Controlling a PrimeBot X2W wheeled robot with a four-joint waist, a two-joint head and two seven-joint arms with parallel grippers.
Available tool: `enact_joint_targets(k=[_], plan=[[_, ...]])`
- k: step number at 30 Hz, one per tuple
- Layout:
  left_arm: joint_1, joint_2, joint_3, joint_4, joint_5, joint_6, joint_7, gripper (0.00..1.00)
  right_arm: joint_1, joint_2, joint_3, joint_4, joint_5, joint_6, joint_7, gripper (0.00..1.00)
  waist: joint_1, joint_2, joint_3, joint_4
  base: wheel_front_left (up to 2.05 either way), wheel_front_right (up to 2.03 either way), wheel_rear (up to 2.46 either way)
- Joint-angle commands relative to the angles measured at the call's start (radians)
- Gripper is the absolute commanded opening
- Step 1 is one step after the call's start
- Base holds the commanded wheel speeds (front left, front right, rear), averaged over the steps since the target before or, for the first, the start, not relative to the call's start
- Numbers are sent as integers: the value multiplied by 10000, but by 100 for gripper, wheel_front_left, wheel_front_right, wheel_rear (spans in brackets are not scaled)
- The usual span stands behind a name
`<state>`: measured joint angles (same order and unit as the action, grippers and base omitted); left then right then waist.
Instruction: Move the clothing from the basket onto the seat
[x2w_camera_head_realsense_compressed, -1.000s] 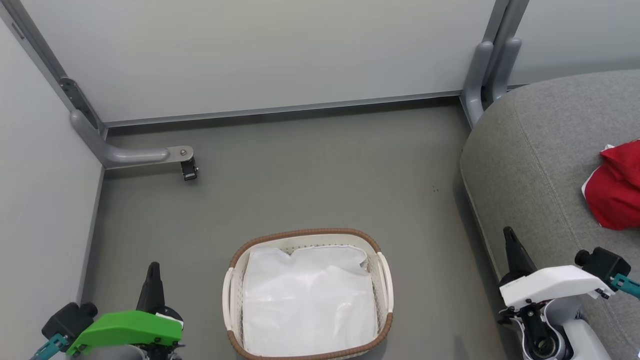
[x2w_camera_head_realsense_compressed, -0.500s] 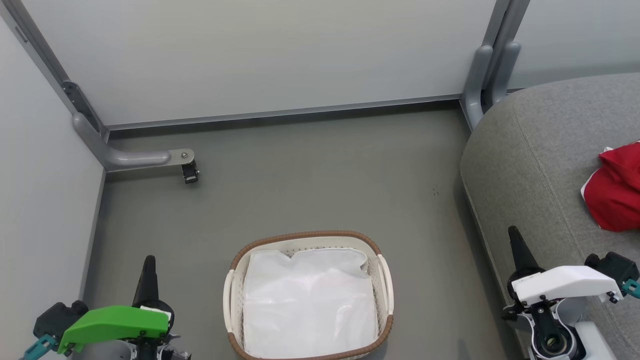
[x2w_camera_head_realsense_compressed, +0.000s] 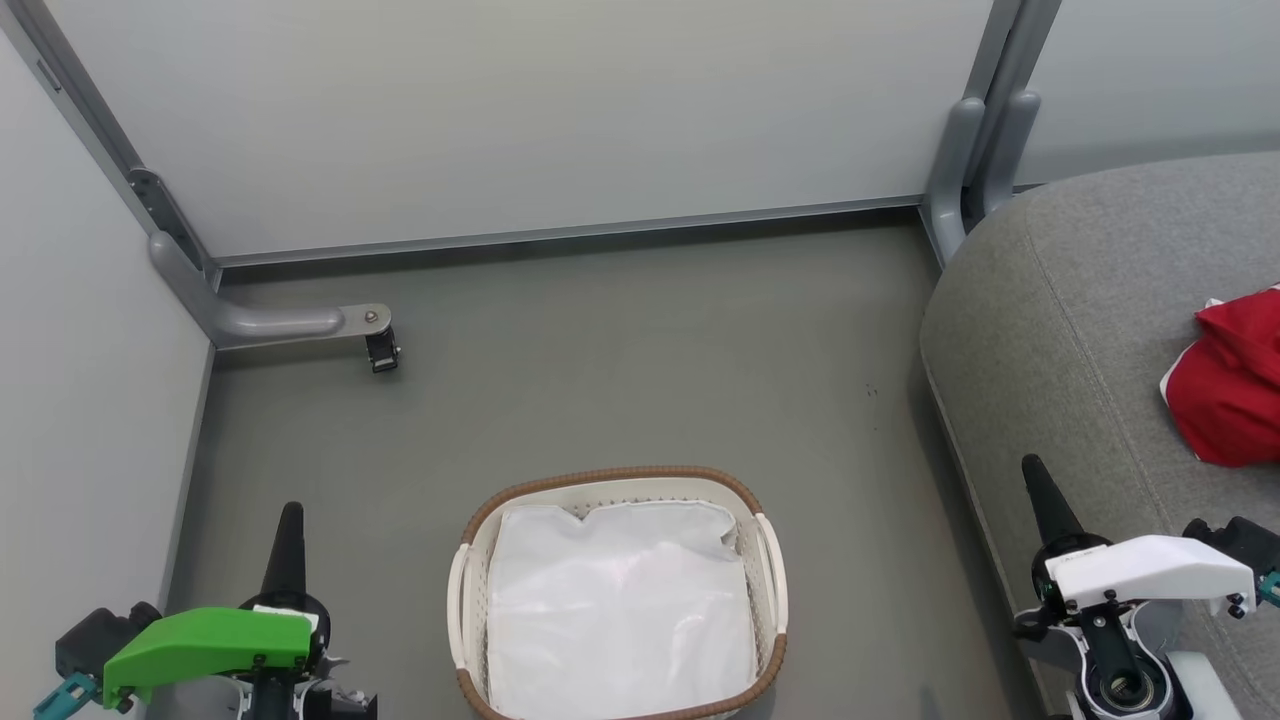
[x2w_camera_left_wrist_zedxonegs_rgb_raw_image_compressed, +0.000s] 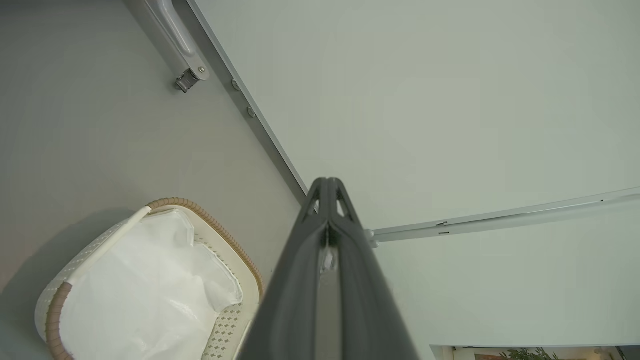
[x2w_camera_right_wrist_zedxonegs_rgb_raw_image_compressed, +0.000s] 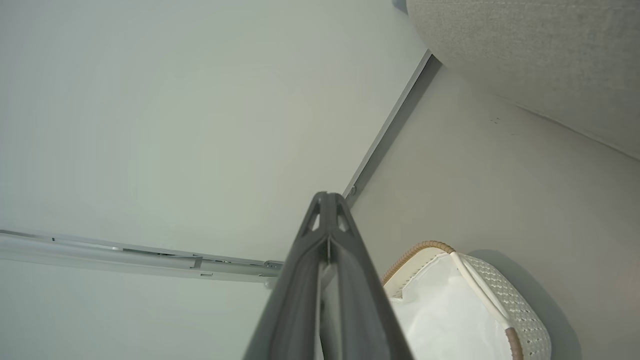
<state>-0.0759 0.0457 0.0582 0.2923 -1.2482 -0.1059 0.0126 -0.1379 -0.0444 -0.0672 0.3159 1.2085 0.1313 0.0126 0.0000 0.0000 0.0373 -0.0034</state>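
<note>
The red clothing (x2w_camera_head_realsense_compressed: 1225, 385) lies on the seat (x2w_camera_head_realsense_compressed: 1060, 300), ahead and right of the right end effector (x2w_camera_head_realsense_compressed: 1033, 470), well apart from it. It looks soft and light, likely to drape; a pinch on a bunched fold should serve. Both that and the left end effector (x2w_camera_head_realsense_compressed: 289, 515) are clenched on nothing. Between them the basket (x2w_camera_head_realsense_compressed: 610, 474) holds its white liner (x2w_camera_head_realsense_compressed: 615, 610). The view's edge cuts the clothing off, hiding its shape.
</note>
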Motion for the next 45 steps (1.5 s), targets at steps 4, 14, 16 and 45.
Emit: enact_joint_targets(k=[4,14,16,45], plan=[[-264,54,93,-162,-513,-87,137,0,46,-58,-91,-191,555,-6,148,0,0,0,-31,4,0,0,0],[-310,58,227,-237,-1289,-123,371,0,136,-66,-193,-338,1440,-7,377,0,0,0,-99,10,0,0,0],[-318,59,249,-253,-1458,-137,400,0,155,-66,-212,-361,1604,-7,423,0,0,0,-112,12,0,0,0],[-399,72,553,-475,-3415,-257,974,0,321,-84,-459,-704,3788,-8,971,0,0,0,-308,31,0,0,0]])
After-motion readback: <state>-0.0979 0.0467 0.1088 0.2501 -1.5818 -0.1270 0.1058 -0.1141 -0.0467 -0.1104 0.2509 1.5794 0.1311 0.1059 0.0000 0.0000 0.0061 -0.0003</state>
